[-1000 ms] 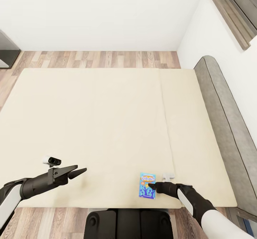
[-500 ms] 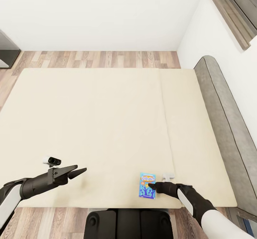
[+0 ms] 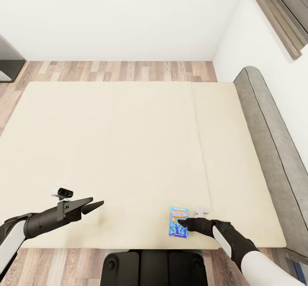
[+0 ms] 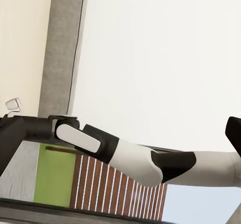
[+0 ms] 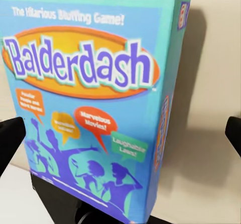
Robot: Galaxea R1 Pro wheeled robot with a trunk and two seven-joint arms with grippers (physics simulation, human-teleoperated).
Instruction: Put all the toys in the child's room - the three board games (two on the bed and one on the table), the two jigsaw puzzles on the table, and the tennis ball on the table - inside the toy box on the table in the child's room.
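- The low wide bed [image 3: 128, 149] with its plain beige 2-section mattress spans most of the head view, and its grey padded headboard [image 3: 273, 140] runs along the white wall on the robot's right.
- A strip of wood-plank floor [image 3: 115, 71] lies between the far edge of the mattress and the far white wall.
- The small blue board game box [image 3: 178, 222] with "Balderdash" printed on an orange oval lies flat on the mattress, close to the near edge and just left of the seam between the 2 mattress sections.
- The right black tool [image 3: 184, 222] reaches over the near edge of the bed, and its tip sits over the box's right side.
- In the right wrist view the blue box [image 5: 90, 108] sits between 2 dark fingertips [image 5: 10, 138] set wide apart at opposite edges of the picture, so the right tool is spread; whether a fingertip touches the box cannot be told.
- The left black tool [image 3: 87, 204] hangs over bare mattress, well apart from the box, with its 2 pointed fingers spread wide and nothing between them.
- The left wrist view looks across at the robot's white and black right arm [image 4: 125, 158] with the grey headboard behind it.
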